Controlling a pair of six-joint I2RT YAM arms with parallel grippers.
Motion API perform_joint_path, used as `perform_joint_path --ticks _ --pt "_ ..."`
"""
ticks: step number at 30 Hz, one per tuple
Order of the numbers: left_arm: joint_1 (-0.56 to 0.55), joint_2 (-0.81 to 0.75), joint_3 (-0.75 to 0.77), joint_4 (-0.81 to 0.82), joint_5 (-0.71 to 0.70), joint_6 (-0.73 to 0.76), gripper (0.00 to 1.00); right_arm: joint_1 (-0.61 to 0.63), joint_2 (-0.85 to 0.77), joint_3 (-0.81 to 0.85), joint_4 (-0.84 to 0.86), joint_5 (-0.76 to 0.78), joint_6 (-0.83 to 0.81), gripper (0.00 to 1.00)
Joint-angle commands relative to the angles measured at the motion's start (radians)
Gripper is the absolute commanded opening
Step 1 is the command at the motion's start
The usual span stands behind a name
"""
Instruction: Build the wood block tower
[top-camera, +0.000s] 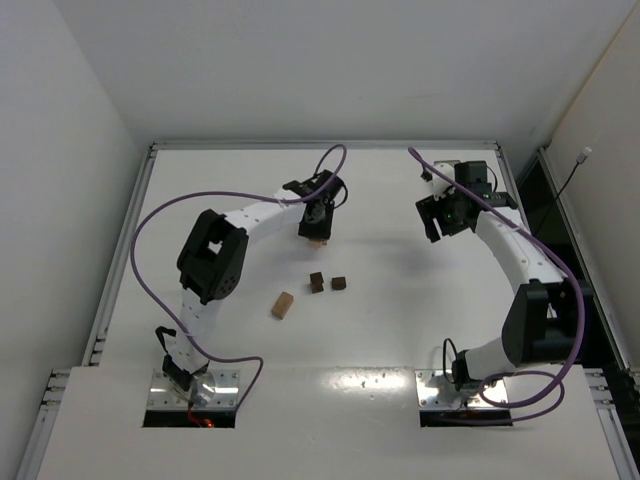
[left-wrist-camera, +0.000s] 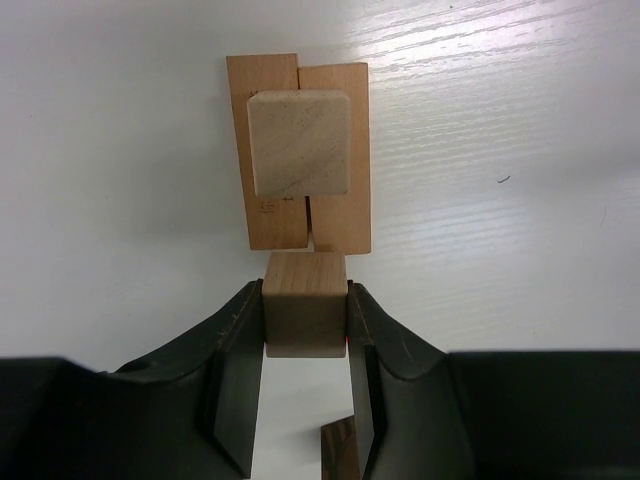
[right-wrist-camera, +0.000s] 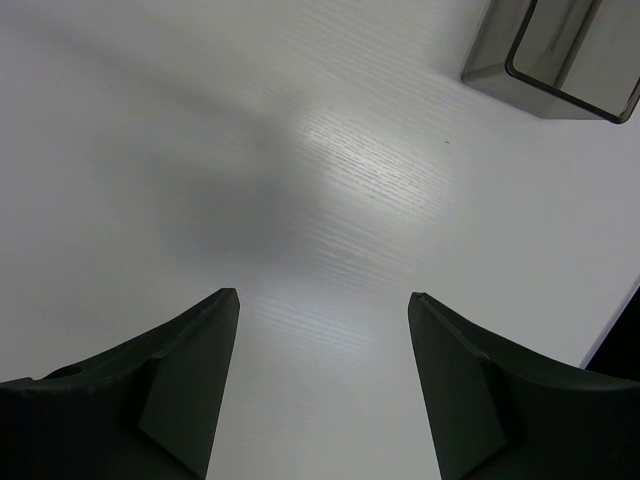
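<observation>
Near the middle of the table, the left gripper (left-wrist-camera: 305, 305) squeezes a tan cube (left-wrist-camera: 304, 320) just beside the wood block tower (left-wrist-camera: 300, 145), likely to add it on. The right gripper (right-wrist-camera: 322, 320) hangs wide open with nothing in it, well apart, so it won't bump anything.

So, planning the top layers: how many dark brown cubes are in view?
3: two dark cubes touching mid-table, the right dark cube beside them, apart. More could hide beneath the left gripper.
</observation>
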Motion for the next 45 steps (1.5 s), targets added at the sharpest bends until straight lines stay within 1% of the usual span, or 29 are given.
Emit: perform_joint_path --ticks 1,5,14,35,45 --pt "0.002 -0.098 0.029 0.007 -0.011 -0.02 0.0 -0.005 0.008 0.009 0.025 -0.018 -0.001 0.66" --pt "-0.007 -0.098 0.038 0.007 -0.002 -0.02 0.0 -0.005 0.008 0.009 0.025 -0.018 -0.001 0.66" --pt "-0.007 -0.024 0.091 -0.011 -0.022 -0.002 0.0 -0.005 0.008 0.018 0.025 -0.018 -0.001 0.66" --pt "0.022 0.023 0.073 0.009 -0.011 0.007 0.0 -0.005 0.008 0.009 0.025 -0.009 -0.001 0.66" --pt "0.041 0.052 0.093 0.018 0.001 0.017 0.0 -0.005 0.017 0.009 0.025 -0.009 -0.001 0.66"
